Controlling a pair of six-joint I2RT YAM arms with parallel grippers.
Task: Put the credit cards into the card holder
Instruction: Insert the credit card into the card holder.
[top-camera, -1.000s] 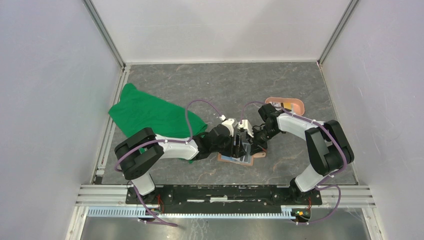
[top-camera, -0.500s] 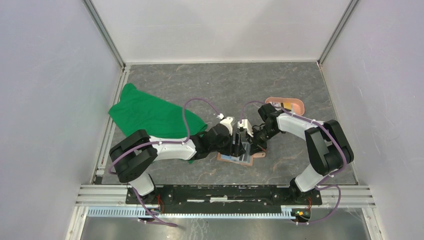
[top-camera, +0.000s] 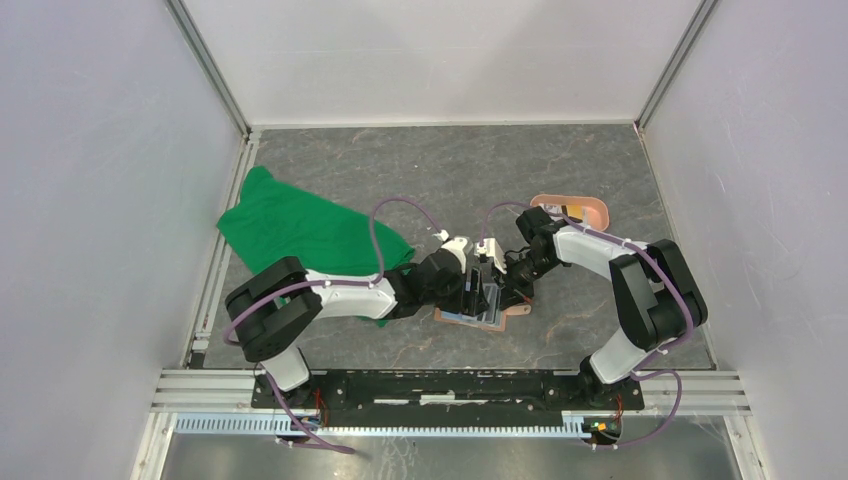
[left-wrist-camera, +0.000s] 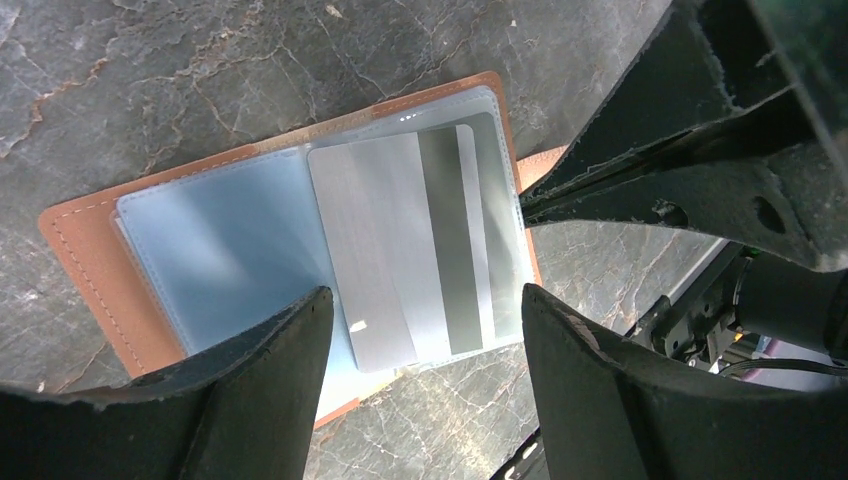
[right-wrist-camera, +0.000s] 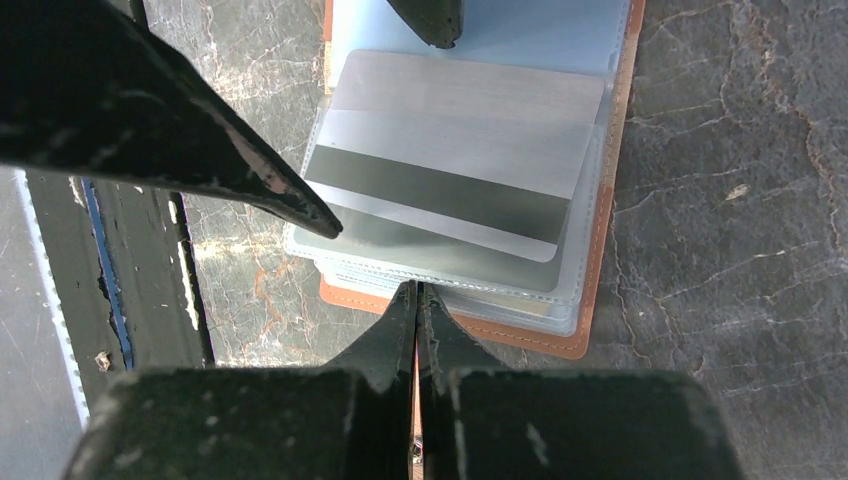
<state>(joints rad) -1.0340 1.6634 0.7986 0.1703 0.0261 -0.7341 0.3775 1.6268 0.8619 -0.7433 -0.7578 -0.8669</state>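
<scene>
The card holder (top-camera: 515, 313) lies open on the table, tan leather (left-wrist-camera: 90, 250) outside, clear blue-grey sleeves inside. A silver credit card (left-wrist-camera: 400, 240) with a dark stripe lies on its right page, its far edge tucked under a clear sleeve. My left gripper (left-wrist-camera: 425, 293) hangs open just above the card, a finger on each side and nothing between them. My right gripper (right-wrist-camera: 417, 290) is shut, its tip touching the sleeve edge of the card holder (right-wrist-camera: 600, 250) beside the card (right-wrist-camera: 460, 150). From above, both the left gripper (top-camera: 476, 290) and the right gripper (top-camera: 500, 283) crowd over the wallet.
A crumpled green cloth (top-camera: 300, 225) lies to the left, under my left arm. A salmon-pink oval tray (top-camera: 592, 207) with small flat items in it stands behind my right arm. Grey walls enclose the marbled table.
The left arm's elbow swayed left and came back. Its gripper stays over the card holder. The right arm and the card have not visibly moved.
</scene>
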